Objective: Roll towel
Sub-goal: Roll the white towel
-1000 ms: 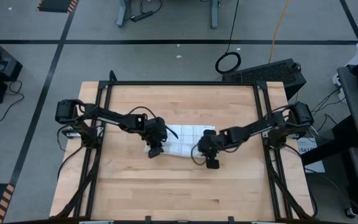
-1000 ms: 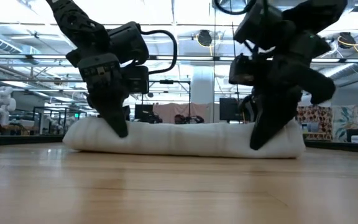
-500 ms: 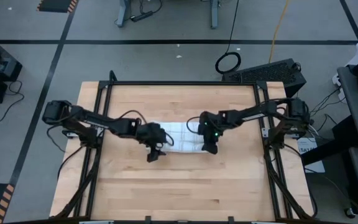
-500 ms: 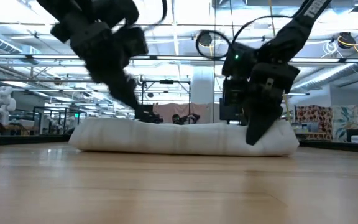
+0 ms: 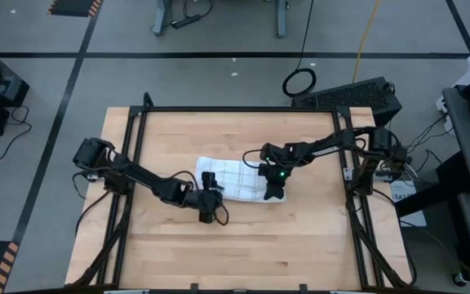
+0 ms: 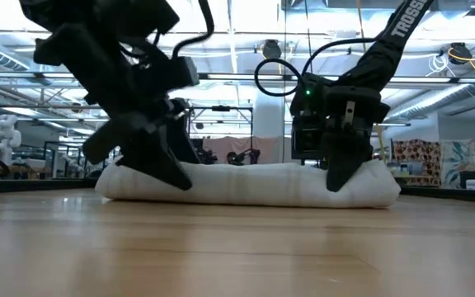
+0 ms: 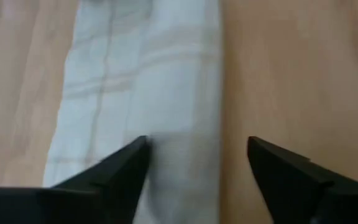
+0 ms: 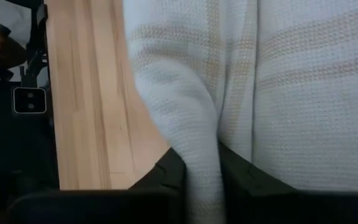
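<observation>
The white towel (image 5: 233,180) with thin grey check lines lies in a low, long bundle on the wooden table (image 5: 219,245), resting on its underside in the low view (image 6: 246,183). My right gripper (image 5: 274,193) is down on the towel's right end, shut on the cloth (image 8: 303,93). My left gripper (image 5: 210,198) is open at the towel's near-left part. In the left wrist view one finger (image 7: 126,165) stands over the towel (image 7: 142,81) and the other over bare wood. My right gripper pinches a raised fold of the towel (image 8: 199,124) between its two fingers, near the towel's right end. The fingers come from above, pointing down (image 6: 336,177). The rest of the towel lies slack on the table. My left gripper: I cannot tell whether it touches the towel.
A black metal frame (image 5: 243,109) runs around the table's far and side edges. Bare wood lies on the near side of the towel (image 5: 243,245). A black box (image 5: 349,94) and cables sit beyond the far right corner.
My left gripper has moved only a little and is still raised above the table at the towel's near-left part. My right gripper has barely moved and has stayed at the towel's right end.
</observation>
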`<move>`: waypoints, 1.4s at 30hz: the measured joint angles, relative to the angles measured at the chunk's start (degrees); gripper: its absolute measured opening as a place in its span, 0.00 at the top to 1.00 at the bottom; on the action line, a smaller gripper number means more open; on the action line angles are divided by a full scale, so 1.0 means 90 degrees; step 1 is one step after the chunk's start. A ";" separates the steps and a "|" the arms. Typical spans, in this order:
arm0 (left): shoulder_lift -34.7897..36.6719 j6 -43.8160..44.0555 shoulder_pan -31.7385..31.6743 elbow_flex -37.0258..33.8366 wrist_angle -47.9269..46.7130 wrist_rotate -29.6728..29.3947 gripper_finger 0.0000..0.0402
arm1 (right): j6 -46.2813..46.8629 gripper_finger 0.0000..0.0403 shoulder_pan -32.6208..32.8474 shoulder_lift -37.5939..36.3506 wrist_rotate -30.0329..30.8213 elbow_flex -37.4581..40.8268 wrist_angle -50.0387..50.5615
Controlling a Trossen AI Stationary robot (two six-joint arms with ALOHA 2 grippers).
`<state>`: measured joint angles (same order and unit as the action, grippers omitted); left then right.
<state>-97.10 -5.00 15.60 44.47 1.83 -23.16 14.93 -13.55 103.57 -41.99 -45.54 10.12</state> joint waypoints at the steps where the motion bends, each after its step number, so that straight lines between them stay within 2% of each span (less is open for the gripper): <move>1: -0.0002 0.0015 -0.0043 -0.0002 -0.0055 0.0002 0.35 | -0.0005 0.88 0.0006 -0.0058 0.0008 0.0002 -0.0001; 5: 0.0007 0.0272 -0.0248 0.0005 -0.0144 0.0199 0.60 | 0.0007 0.80 0.0018 -0.0364 0.0142 0.0034 0.0084; 9: 0.0047 0.0477 -0.0490 0.0038 -0.0112 0.0540 0.88 | -0.0241 0.68 0.0018 -0.0953 0.0719 0.0036 0.0452; 11: 0.0082 0.0567 -0.0611 0.0051 -0.0111 0.0707 0.95 | -0.0535 0.62 0.0053 -0.1322 0.1187 0.0036 0.0724; 16: 0.0298 0.0927 -0.1025 0.0051 -0.0253 0.1460 0.94 | -0.1347 0.53 0.0696 -0.2347 0.3134 0.0047 0.1294; 20: 0.0552 0.1376 -0.1479 0.0058 -0.0457 0.2587 0.95 | -0.1739 0.48 0.1673 -0.2715 0.3861 0.0330 0.0476; 24: 0.0576 0.1778 -0.1970 0.0069 -0.0873 0.3631 0.95 | -0.2041 0.43 0.2599 -0.2599 0.4805 0.0677 -0.0669; 30: 0.0263 0.1866 -0.2377 0.0058 -0.1190 0.4251 0.95 | -0.2564 0.41 0.3157 -0.1823 0.6391 0.0809 -0.1536; 34: 0.0237 0.1864 -0.2402 0.0062 -0.1169 0.4395 0.95 | -0.2658 0.44 0.2994 -0.1392 0.6683 0.0804 -0.1924; 42: 0.0243 0.1865 -0.2395 0.0051 -0.1209 0.4488 0.92 | -0.2713 0.50 0.2424 -0.1079 0.6613 0.0797 -0.2080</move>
<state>-94.91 11.79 -5.96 44.93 -9.05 17.23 -9.48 8.27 93.86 17.53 -38.37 -8.60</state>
